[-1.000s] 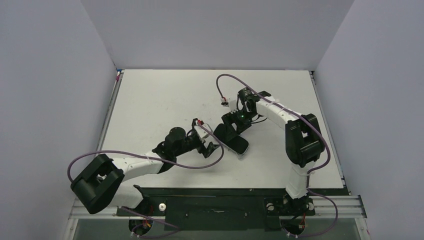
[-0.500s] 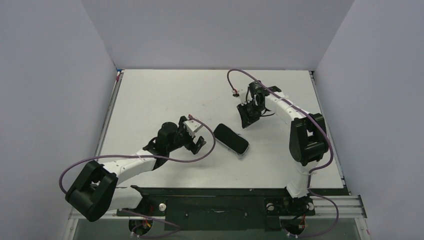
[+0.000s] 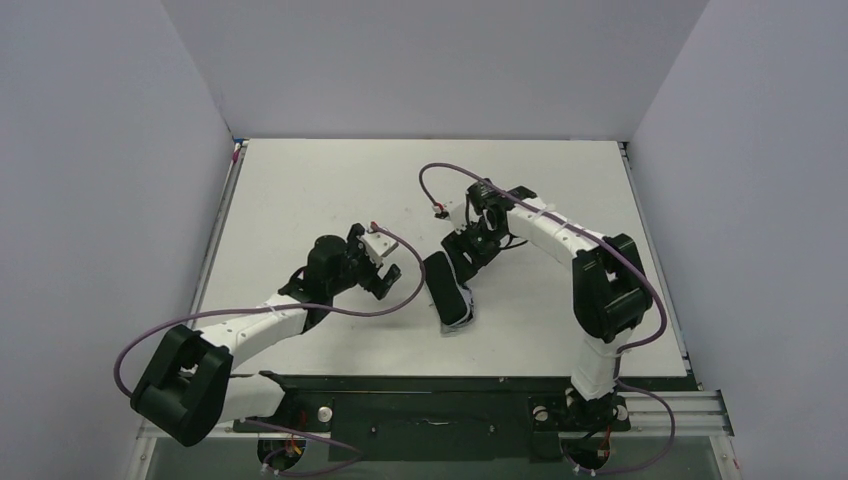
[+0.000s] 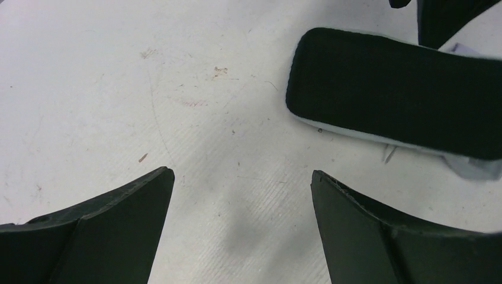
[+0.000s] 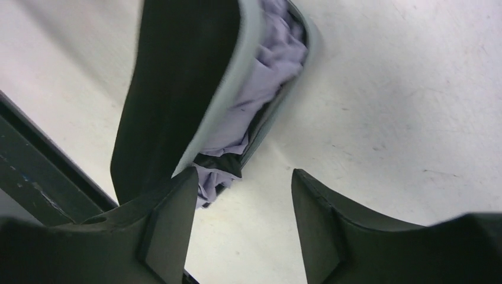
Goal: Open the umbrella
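Folded black-and-lavender fabric umbrella (image 3: 447, 292) lies on white tabletop (image 3: 300, 190). Left end effector (image 4: 243, 174) released, apart. Right end effector (image 5: 244, 174) released, at its end.

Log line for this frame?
umbrella: folded, lying flat | left tool: open, empty, beside it | right tool: open, empty, by its far end | task: not opened

The umbrella (image 3: 448, 290) is swung toward the near edge; the right end effector (image 3: 462, 255) is brought back beside it.
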